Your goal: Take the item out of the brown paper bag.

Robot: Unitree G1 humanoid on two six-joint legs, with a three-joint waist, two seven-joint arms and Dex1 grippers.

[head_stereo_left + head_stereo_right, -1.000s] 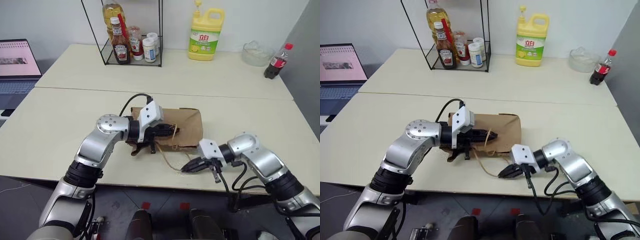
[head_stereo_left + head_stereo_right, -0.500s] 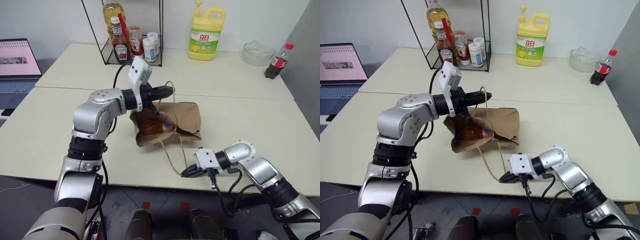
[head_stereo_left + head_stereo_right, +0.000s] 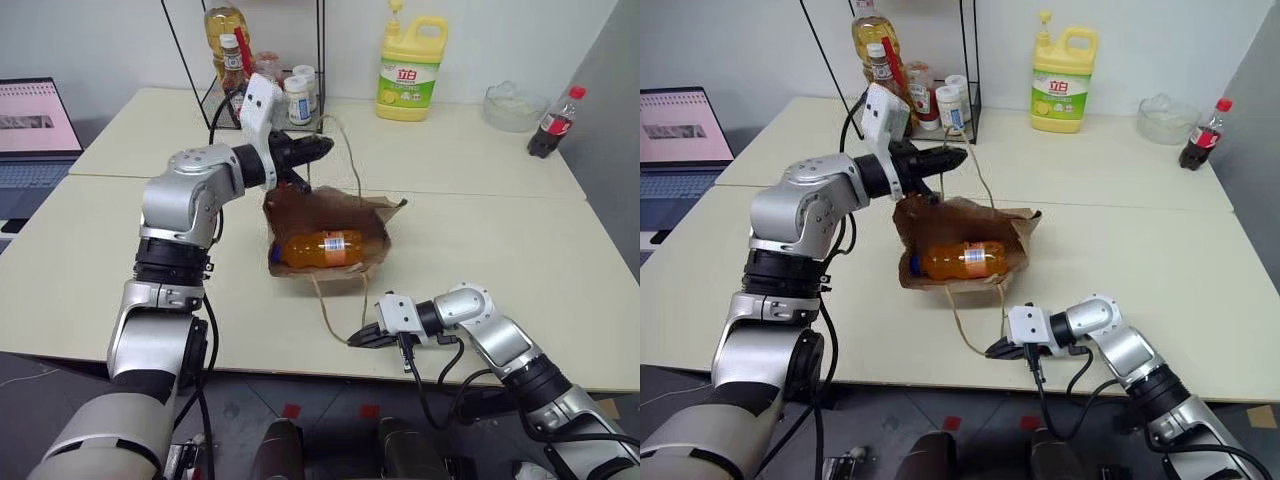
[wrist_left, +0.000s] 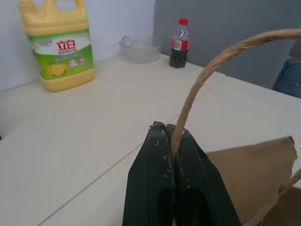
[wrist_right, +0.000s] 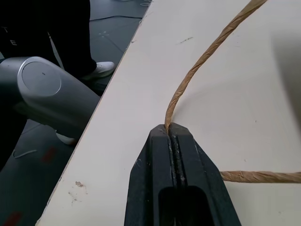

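Two grippers, each pinched on a twine handle of the brown paper bag (image 3: 335,215).

Head views: the left gripper (image 3: 318,148) holds the upper handle (image 3: 345,150) raised above the table (image 3: 90,260), so the bag's mouth gapes toward the camera; the item (image 3: 318,247) (orange drink, white label) lies on its side inside. The right gripper (image 3: 357,338) pins the lower handle (image 3: 325,310) near the table's front edge.
Left wrist view: black fingers (image 4: 155,155) closed on the twine, with a yellow jug (image 4: 59,44) and cola bottle (image 4: 179,43) beyond.
Right wrist view: fingers (image 5: 162,160) shut on twine over the tabletop.
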